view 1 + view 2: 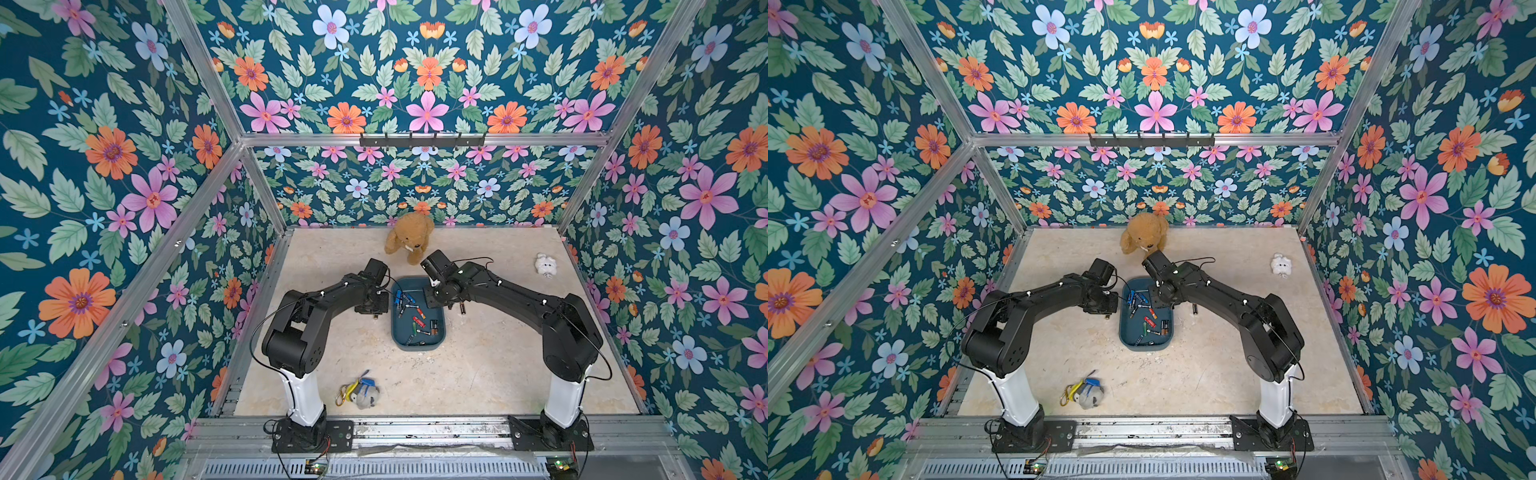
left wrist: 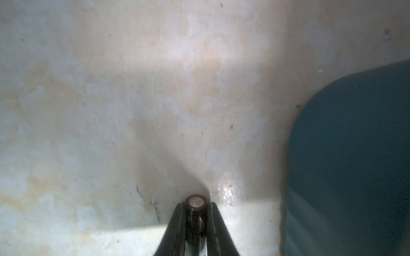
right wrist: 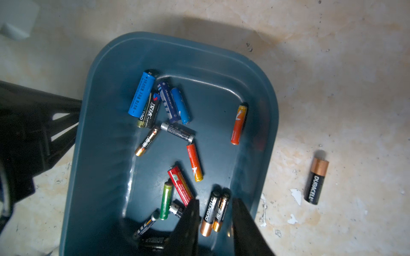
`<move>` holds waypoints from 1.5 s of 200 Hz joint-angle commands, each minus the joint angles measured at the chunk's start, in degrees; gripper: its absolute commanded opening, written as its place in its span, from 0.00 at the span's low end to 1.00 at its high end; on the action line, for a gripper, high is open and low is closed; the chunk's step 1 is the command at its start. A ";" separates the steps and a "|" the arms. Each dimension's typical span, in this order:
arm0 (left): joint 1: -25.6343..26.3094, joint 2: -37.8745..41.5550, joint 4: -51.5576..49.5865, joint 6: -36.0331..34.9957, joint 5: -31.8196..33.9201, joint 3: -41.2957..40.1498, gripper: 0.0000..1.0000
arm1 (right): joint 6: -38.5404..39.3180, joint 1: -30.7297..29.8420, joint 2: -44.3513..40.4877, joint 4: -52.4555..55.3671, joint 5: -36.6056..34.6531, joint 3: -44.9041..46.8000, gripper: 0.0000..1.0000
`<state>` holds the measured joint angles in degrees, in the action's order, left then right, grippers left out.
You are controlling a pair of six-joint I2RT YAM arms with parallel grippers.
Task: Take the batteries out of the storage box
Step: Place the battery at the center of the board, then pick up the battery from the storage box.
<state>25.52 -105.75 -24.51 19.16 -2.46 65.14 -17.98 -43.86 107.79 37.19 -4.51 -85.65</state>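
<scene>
A keychain bundle with a yellow carabiner (image 1: 359, 392) lies nearest. Beyond it, the shallow, round-cornered, dark teal plastic storage box (image 1: 417, 348) holds over a dozen small cylindrical batteries (image 1: 415, 320), mostly black and blue. Just outside its wall, the left gripper (image 2: 196, 205) pinches one black copper-ended cell (image 2: 196, 200) over the beige tabletop (image 2: 155, 88). It is best lowered to contact before release, lest it roll. The right gripper (image 3: 215, 200) hangs spread above two black cells (image 3: 210, 206) inside. Farthest sits a brown plush teddy bear (image 1: 409, 239).

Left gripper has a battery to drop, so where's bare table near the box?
Bare table lies left of the storage box under the left gripper, and in front, toward the keychain bundle. Crowded: behind by the teddy bear; right, by the loose battery.
</scene>
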 commanded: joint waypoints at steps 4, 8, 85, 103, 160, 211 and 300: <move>-0.03 -0.59 0.17 -0.33 -0.35 -0.10 0.20 | 0.62 -0.08 0.31 -0.36 -0.14 0.17 0.31; -0.03 -0.53 0.17 -0.35 -0.35 -0.15 0.20 | 0.66 -0.15 0.27 -0.42 -0.14 0.20 0.31; -0.03 0.02 -0.42 -0.52 0.08 0.28 0.28 | 0.84 -0.44 0.46 -0.45 -0.22 0.13 0.31; -0.12 0.15 -0.71 -0.57 0.17 0.56 0.28 | 0.98 -0.75 0.58 -0.45 -0.39 0.28 0.31; -0.29 1.75 -1.33 -0.27 -0.09 2.11 0.33 | 1.12 -2.32 0.98 -1.14 0.07 1.01 0.31; -1.08 5.68 -1.09 1.41 1.70 2.41 0.38 | 1.26 -4.07 2.98 -1.95 1.08 1.03 0.31; -3.35 12.57 -0.36 3.28 3.73 -0.59 0.41 | 1.01 -5.80 6.33 -3.25 1.70 2.06 0.31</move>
<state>22.55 -93.91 -24.91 22.15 0.58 65.01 -16.88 -49.45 113.51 34.48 -2.98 -83.88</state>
